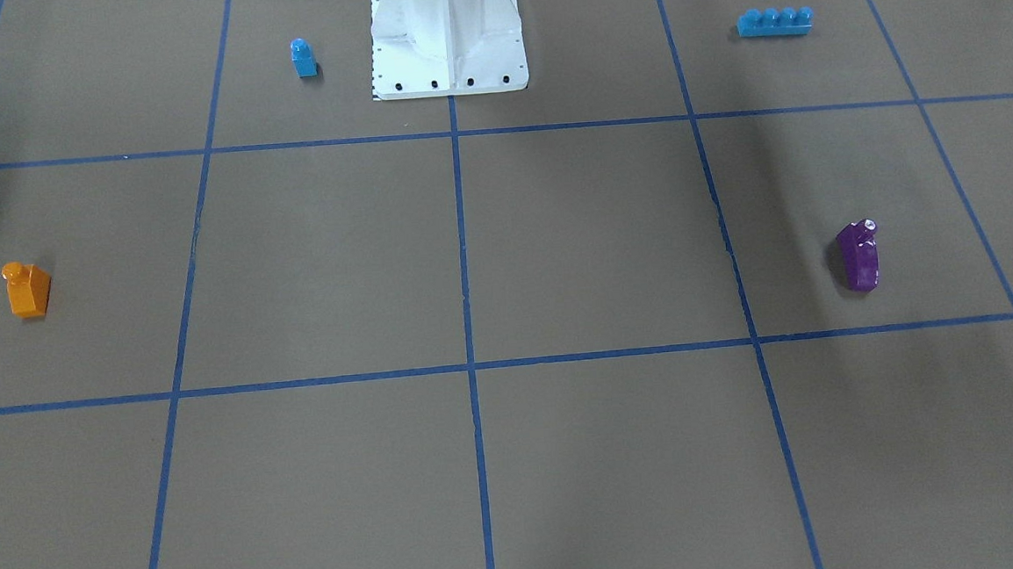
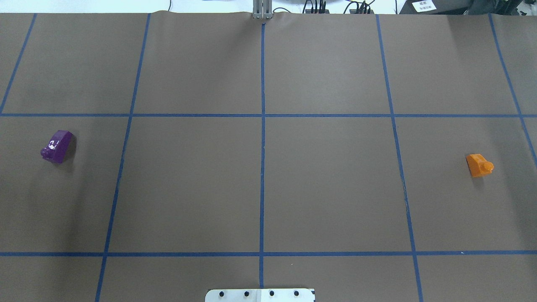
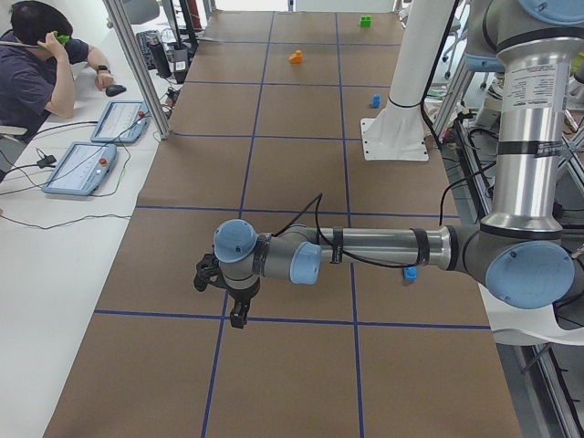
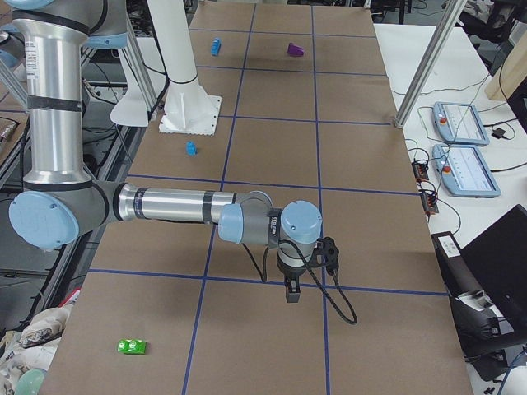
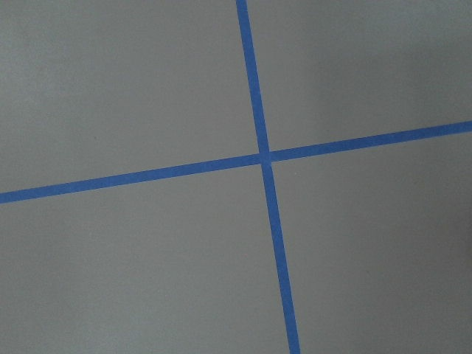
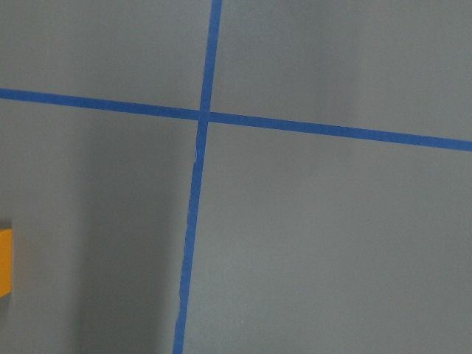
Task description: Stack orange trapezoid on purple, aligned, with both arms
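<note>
The orange trapezoid (image 2: 478, 165) sits at 3 o'clock on your table (image 2: 268, 188) in the overhead view. Its long axis runs 10 to 4, with the stud at the 4 end. Slightly farther out, at 9 o'clock, the purple brick (image 2: 58, 146) lies well apart from it, long axis 8 to 2, stud toward 8. Only the front and side views show you the small blue brick (image 1: 304, 58) and the long blue brick (image 1: 774, 22) either side of the base (image 1: 448, 50). The left gripper (image 3: 235, 315) and right gripper (image 4: 291, 290) appear only in the side views, so you cannot tell how their jaws stand.
</note>
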You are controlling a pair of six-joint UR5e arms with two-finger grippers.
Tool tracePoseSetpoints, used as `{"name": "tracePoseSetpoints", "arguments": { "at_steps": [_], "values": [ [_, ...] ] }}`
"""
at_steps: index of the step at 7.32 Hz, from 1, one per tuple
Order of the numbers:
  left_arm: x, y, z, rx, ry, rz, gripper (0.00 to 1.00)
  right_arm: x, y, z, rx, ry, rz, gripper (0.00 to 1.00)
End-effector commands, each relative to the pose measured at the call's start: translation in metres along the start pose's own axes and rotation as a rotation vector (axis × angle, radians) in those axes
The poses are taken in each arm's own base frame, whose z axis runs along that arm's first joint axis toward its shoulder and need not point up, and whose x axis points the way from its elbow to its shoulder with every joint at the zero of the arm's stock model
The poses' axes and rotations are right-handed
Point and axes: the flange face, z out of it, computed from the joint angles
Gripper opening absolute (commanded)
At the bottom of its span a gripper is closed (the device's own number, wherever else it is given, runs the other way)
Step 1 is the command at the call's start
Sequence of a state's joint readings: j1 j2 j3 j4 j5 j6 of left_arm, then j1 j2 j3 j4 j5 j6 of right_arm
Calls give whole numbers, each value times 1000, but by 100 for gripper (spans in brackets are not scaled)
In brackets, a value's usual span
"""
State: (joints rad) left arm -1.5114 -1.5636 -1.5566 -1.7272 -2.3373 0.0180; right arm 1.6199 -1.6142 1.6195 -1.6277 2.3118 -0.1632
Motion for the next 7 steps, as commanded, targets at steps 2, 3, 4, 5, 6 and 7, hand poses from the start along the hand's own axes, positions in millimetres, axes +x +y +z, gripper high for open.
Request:
{"name": "tracePoseSetpoints", "arguments": {
  "at_steps": [2,3,4,5,6,7],
  "values": [
    [12,-10,-12,23,8,15,100,-3,-4,-3,5,1,-3,100],
    [30,-18,-24,52,6,57,100,-5,-6,-4,9,2,-9,100],
    [58,-32,-15,64,12,133,100,-17,-11,2,-4,2,-35,100],
    [74,-36,-7,58,30,88,100,-25,-15,9,-20,5,-55,100],
    [131,-53,-14,84,57,110,100,-31,-19,7,-16,3,-67,100],
    [161,-67,-20,112,70,110,100,-55,-43,2,-10,20,-117,100]
  ]
}}
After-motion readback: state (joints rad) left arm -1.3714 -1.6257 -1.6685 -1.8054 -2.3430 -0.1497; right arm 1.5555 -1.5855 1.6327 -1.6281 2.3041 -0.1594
